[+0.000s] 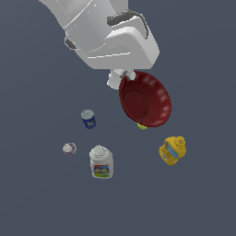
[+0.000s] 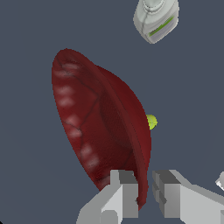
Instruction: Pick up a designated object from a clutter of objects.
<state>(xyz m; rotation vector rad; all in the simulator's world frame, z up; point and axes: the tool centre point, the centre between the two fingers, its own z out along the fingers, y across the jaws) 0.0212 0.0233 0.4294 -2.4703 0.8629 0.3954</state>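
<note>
Pinching the red bowl's (image 1: 145,99) rim, fingers (image 2: 124,192) hold it tilted, hiding most of the tennis ball (image 2: 151,121).

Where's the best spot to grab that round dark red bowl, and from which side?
Take the round dark red bowl by its thin rim, one finger inside the wall and one outside, coming from above. It is too wide to span whole. The hand already pinches the rim this way.
</note>
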